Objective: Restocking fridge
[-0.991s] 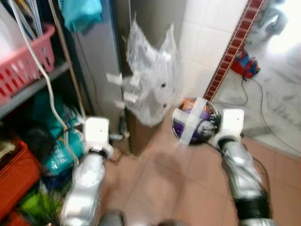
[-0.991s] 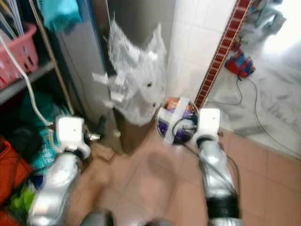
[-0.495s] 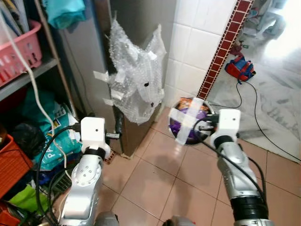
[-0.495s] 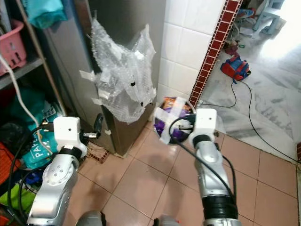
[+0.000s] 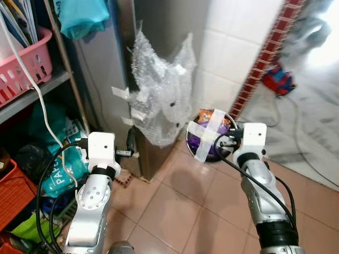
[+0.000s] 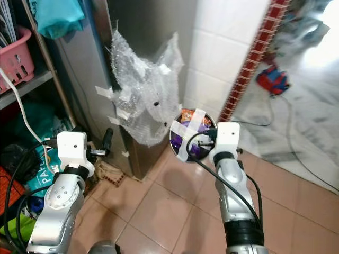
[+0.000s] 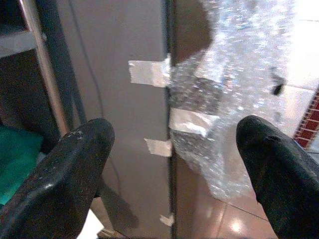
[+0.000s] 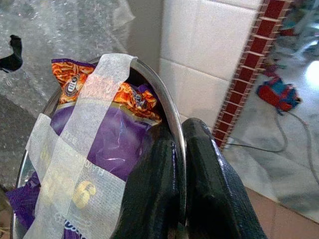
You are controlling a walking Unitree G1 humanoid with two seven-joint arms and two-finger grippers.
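Since 0.5 s ago: whole scene slid sideways in both eye views, so that's camera/body motion, not the things; both arms moved slightly, bowl sits marginally closer to the bubble wrap.

Right gripper [image 8: 172, 164]: fingers pinched narrow on the rim of a metal bowl [image 5: 192, 138], one finger inside, one outside, per right wrist view. Bowl held up off the tiled floor [image 5: 175, 211], tipped so its mouth faces the camera. Inside: purple-and-orange snack packet [image 8: 107, 134], strapped in by a cross of pale tape [image 5: 205, 136].

Left gripper [image 7: 172, 154]: fingers wide apart, nothing between them, pointed at the grey fridge [image 5: 103, 90] side/door seam, close to it, not touching.

Bubble wrap [image 5: 159, 90] taped over fridge corner; hangs loose. Fridge looks shut.

Handling, my read:
- Bowl = stiff, thin metal, smooth → prob. slippery at a rim pinch; could swing or rotate abt the fingers if jolted.
- Load light; packet soft, crushable, crinkly. Tape stops it falling out while bowl is tipped.
- Rim is the only good hold; keep pinch firm, move slow.
- Free left fingers best for the door edge; wrap is flimsy, don't grab that.

Shelving w/ pink basket [image 5: 26, 63] at robot's left, cables hanging near left arm — snag risk.
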